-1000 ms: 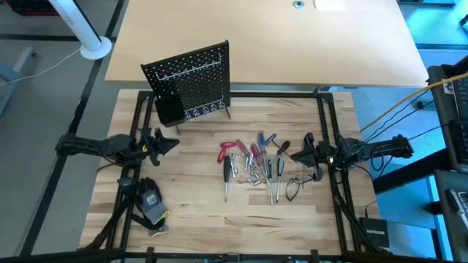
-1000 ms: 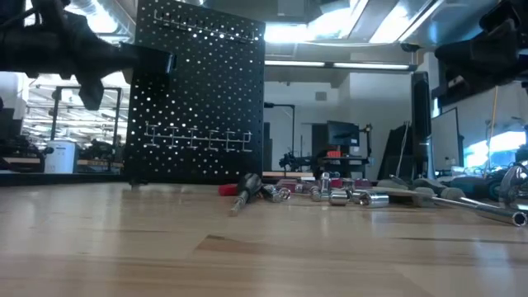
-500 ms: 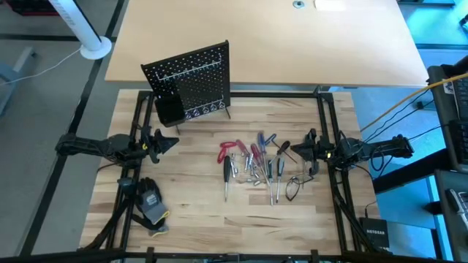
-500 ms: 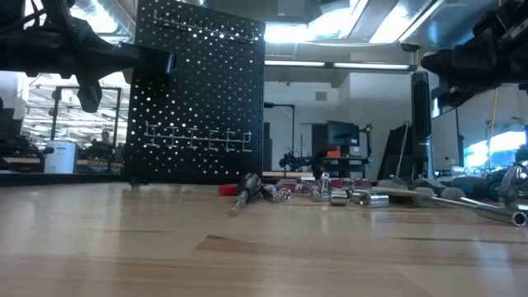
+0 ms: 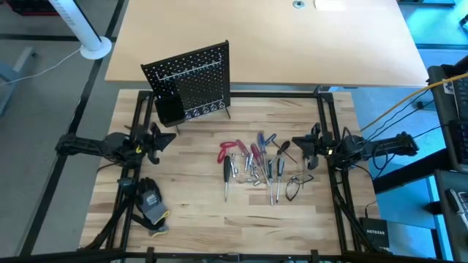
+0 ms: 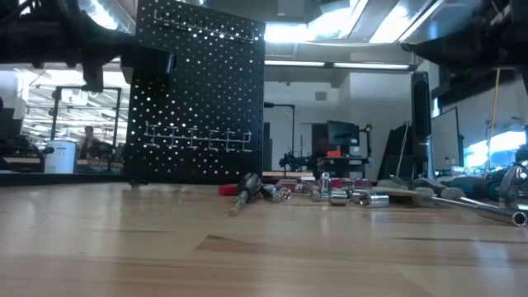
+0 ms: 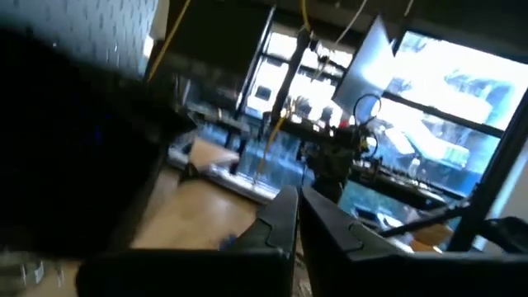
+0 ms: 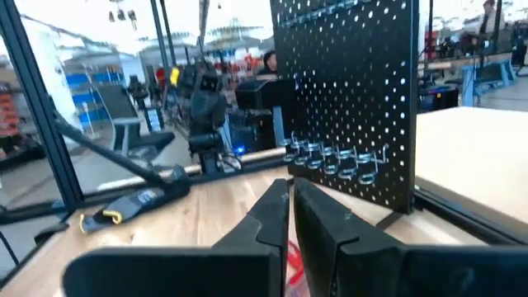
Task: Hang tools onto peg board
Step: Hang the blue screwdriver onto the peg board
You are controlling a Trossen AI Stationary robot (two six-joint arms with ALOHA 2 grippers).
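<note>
The tools (image 5: 256, 164) lie in a loose pile on the table's middle: red-handled pliers (image 5: 229, 150), several screwdrivers and silver bits. In the low view they lie flat on the wood (image 6: 330, 196). The black peg board (image 5: 191, 80) stands upright at the far left on thin legs, a black bin (image 5: 169, 108) at its lower corner; it also shows in the right wrist view (image 8: 346, 91). My left gripper (image 5: 167, 139) hovers left of the pile, shut and empty. My right gripper (image 5: 298, 142) hovers right of the pile, shut and empty.
A grey-black glove with yellow trim (image 5: 151, 203) lies at the near left, also seen in the right wrist view (image 8: 132, 206). A pair of black-framed glasses lies right of the pile. A large pale tabletop (image 5: 263, 36) lies beyond the peg board.
Both arms have risen: in the low view they have gone up toward the picture's top. My left gripper has turned a little. My right gripper has turned a little. The tools and the peg board have stayed put.
</note>
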